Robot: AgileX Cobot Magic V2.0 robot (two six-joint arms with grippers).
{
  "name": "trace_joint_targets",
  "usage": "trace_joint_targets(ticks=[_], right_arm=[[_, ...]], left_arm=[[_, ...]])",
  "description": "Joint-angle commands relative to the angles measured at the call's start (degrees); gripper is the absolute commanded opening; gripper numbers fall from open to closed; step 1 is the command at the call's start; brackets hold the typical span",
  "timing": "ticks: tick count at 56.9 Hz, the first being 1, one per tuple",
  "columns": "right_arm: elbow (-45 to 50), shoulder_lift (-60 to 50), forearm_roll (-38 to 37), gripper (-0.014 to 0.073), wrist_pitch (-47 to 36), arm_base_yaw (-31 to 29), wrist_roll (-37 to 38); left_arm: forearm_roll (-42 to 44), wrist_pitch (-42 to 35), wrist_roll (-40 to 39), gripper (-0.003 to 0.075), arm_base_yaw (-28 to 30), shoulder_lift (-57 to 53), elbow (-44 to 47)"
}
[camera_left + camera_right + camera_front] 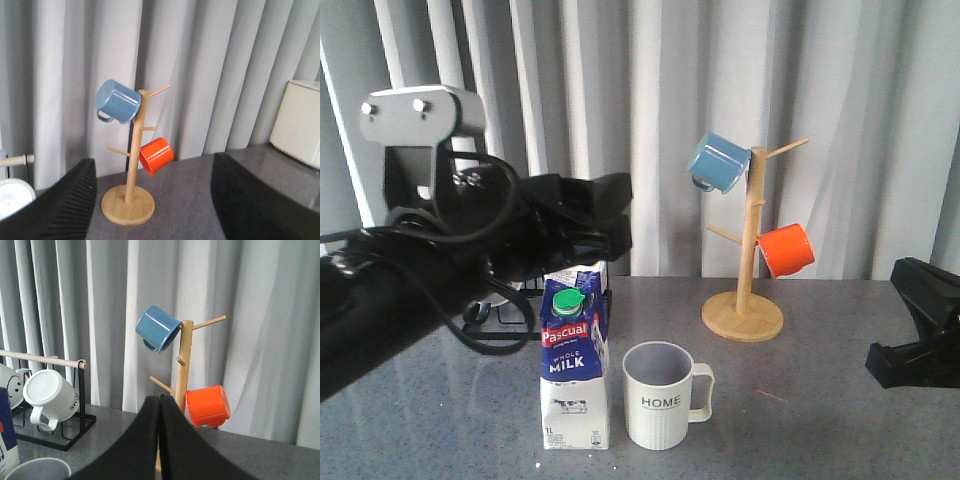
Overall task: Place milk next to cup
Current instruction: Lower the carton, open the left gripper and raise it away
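The milk (574,370), a blue-and-white carton with a green cap, stands upright on the grey table. It is just left of the cup (663,397), an off-white ribbed mug marked "HOME", with a small gap between them. My left gripper (618,215) hangs above and in front of the carton. In the left wrist view it (152,200) is open and empty. My right gripper (920,335) is raised at the far right. In the right wrist view it (159,401) is shut on nothing. That view shows the carton's edge (7,432) and the cup's rim (35,469).
A wooden mug tree (746,300) stands behind the cup at the right and holds a blue mug (719,162) and an orange mug (786,250). A black rack (60,432) with white mugs (49,391) stands behind the milk. A grey curtain closes the back.
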Motion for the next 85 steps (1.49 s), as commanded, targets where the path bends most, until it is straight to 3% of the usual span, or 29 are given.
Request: trace_joint_targets(ticks=[1, 4, 8, 15, 24, 39, 53, 59, 69, 77, 81, 85], right_arm=[[-1.88, -0.82, -0.14, -0.0008, -4.01, -0.43, 0.10], [-1.88, -0.82, -0.14, -0.0008, -4.01, -0.43, 0.10], [-1.88, -0.82, -0.14, -0.0008, -4.01, -0.43, 0.10], [-1.88, -0.82, -0.14, -0.0008, -3.95, -0.43, 0.10], [-1.88, -0.82, -0.14, -0.0008, -3.95, -0.43, 0.10], [-1.88, -0.82, -0.14, -0.0008, -3.95, -0.43, 0.10], [-1.88, -0.82, -0.14, -0.0008, -3.95, -0.43, 0.10], [-1.88, -0.82, -0.14, -0.0008, -3.95, -0.43, 0.10], [-1.88, -0.82, -0.14, -0.0008, -3.95, -0.43, 0.10], [-1.88, -0.82, -0.14, -0.0008, -3.95, -0.43, 0.10], [-1.88, -0.82, -0.14, -0.0008, -3.95, -0.43, 0.10], [-1.88, -0.82, -0.14, -0.0008, -3.95, -0.43, 0.10]], left_arm=[[0.81, -3.49, 0.09, 0.0322, 0.05, -4.96, -0.50], [0.81, -6.10, 0.09, 0.0212, 0.05, -6.49, 0.87], [0.81, -10.09, 0.15, -0.0009, 0.05, -8.80, 3.74], [0.81, -19.36, 0.63, -0.0007, 0.05, -11.85, 8.93], [0.86, -23.36, 0.63, -0.0008, 0.05, -12.78, 12.58], [1.04, -21.89, 1.04, -0.0007, -0.07, -12.93, 13.65], [4.01, -12.40, 0.67, -0.0007, -0.14, -16.29, 16.26], [14.63, -7.58, -8.84, -0.0007, 0.08, -21.35, 22.12], [44.65, -5.58, -42.33, -0.0006, 3.06, -32.37, 36.81], [67.65, 0.66, -63.56, -0.0006, 7.77, -41.42, 45.89], [72.26, 5.51, -69.31, -0.0006, 11.71, -46.37, 49.22], [73.35, 10.57, -69.51, -0.0006, 15.52, -51.19, 51.68]])
